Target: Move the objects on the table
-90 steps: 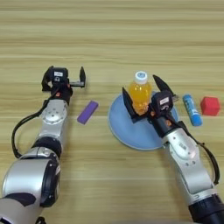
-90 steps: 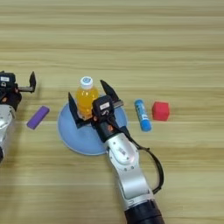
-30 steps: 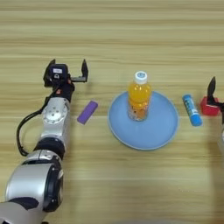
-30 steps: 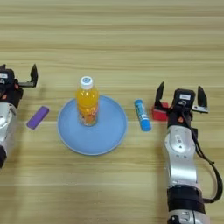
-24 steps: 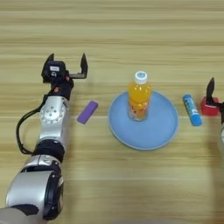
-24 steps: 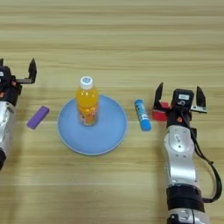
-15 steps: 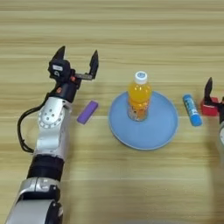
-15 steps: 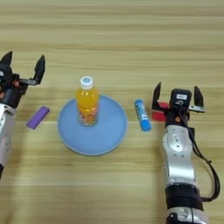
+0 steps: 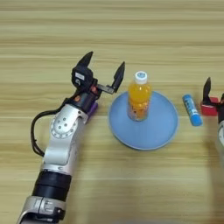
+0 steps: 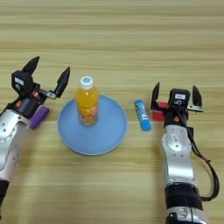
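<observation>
A clear bottle of orange drink point(image 9: 139, 97) with a white cap stands upright on a round blue plate point(image 9: 157, 129) in the middle of the table point(image 9: 112, 35). My left gripper point(image 9: 103, 71) is open, its black fingers spread wide, just left of the bottle and above the plate's left rim. The flat purple block point(image 10: 39, 117) lies beneath that arm, mostly hidden in the left eye view. My right gripper point(image 10: 175, 93) is open at the right, over a small red block point(image 10: 159, 110).
A blue cylinder-shaped item point(image 10: 142, 115) lies between the plate and the red block. A black cable point(image 9: 36, 131) loops off the left arm. Bare wood stretches across the far half of the table.
My left arm has swung right, bringing its open gripper from the far left to beside the bottle, over the purple block. The right arm, which let go of the bottle earlier, has moved right to the red block.
</observation>
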{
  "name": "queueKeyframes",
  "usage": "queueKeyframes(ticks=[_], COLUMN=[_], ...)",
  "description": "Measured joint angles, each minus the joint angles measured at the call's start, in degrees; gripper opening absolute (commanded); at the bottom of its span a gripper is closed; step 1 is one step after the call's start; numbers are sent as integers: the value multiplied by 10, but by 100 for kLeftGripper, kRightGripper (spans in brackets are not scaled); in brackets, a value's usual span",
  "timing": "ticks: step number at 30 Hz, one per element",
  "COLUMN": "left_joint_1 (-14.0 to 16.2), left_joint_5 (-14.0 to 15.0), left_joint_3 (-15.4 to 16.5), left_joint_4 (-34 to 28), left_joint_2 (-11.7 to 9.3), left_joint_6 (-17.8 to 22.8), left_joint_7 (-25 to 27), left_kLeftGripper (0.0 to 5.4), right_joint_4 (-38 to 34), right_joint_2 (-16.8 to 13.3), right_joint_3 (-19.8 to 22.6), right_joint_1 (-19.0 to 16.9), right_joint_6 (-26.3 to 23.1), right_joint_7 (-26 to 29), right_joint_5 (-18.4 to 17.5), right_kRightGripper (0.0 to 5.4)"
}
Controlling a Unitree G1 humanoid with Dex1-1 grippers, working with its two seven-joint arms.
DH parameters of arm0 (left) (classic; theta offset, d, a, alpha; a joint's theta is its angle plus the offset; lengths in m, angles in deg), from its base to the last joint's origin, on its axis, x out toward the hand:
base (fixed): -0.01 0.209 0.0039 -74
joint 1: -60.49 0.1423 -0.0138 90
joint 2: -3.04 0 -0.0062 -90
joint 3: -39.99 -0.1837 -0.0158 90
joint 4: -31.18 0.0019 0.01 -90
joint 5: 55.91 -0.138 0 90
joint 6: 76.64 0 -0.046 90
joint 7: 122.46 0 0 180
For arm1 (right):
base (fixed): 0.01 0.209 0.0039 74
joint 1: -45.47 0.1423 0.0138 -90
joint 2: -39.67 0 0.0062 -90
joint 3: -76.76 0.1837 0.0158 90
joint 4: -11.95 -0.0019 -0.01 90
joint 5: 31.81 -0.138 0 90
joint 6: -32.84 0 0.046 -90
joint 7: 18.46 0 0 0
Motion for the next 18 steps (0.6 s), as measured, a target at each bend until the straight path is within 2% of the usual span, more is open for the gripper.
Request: queueKeyframes(ticks=[4,18], left_joint_1=[4,6], left_joint_5=[-14,-21], left_joint_3=[-19,-21], left_joint_4=[15,22], left_joint_2=[2,2], left_joint_6=[-2,-13], left_joint_7=[14,17], left_kLeftGripper=[540,540], right_joint_4=[0,0], right_joint_2=[0,0], right_joint_3=[0,-3], right_joint_1=[0,0], right_joint_6=[1,1], right_joint_7=[0,-1], right_joint_5=[0,0], right_kRightGripper=[538,538])
